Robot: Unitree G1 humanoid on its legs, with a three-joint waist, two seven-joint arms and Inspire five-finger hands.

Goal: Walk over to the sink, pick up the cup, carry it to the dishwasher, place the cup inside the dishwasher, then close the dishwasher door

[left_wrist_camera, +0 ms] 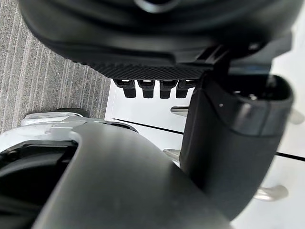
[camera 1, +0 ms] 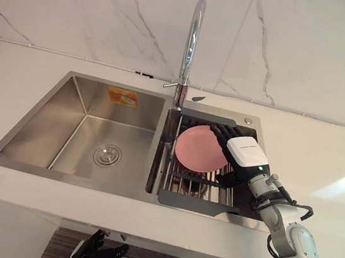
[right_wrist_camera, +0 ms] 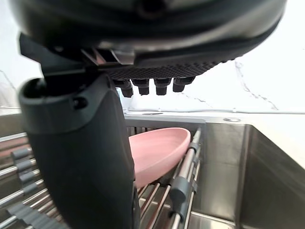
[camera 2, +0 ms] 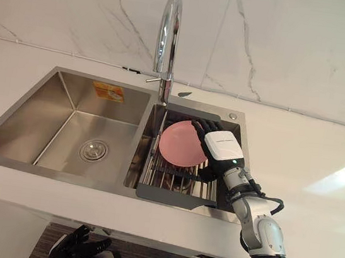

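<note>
At the lower left, below the counter's front edge, the robot's left hand (camera 1: 94, 253) hangs over a dark striped floor (camera 1: 58, 247). Its fingers are spread and straight, and it holds nothing. In the left wrist view, white cabinet fronts (left_wrist_camera: 147, 112) with silver bar handles show past this hand.

Above it, a stainless steel double sink (camera 1: 28, 164) is set into a white countertop (camera 1: 322, 155). Behind the counter is a white marble wall (camera 1: 80, 9) with grey veins. The left basin (camera 1: 76, 135) is the larger one and has a round drain (camera 1: 107, 155) in its floor. An orange and yellow sticker (camera 1: 122, 96) sits on its back wall, with print too small to read.

A tall chrome faucet (camera 1: 191, 42) rises from the sink deck between the two basins and arches forward.

A dish rack (camera 1: 188, 201) with metal bars and a dark frame lies in the right basin. A shallow pink bowl (camera 1: 200, 148) stands in the rack, tilted on its edge, with its hollow side facing the robot. It is the only dish in the sink.

The right hand (camera 1: 245, 152), with a white cover on its back, reaches into this basin just to the right of the bowl. Its dark fingers (camera 1: 221, 133) stretch out straight along the bowl's upper right rim. In the right wrist view the thumb (right_wrist_camera: 81, 157) stands apart from them, and the bowl lies past it. The hand is not closed around the bowl, and it is unclear whether the fingers touch the rim.

A small round fitting (camera 1: 248, 120) sits on the sink deck behind the hand
</note>
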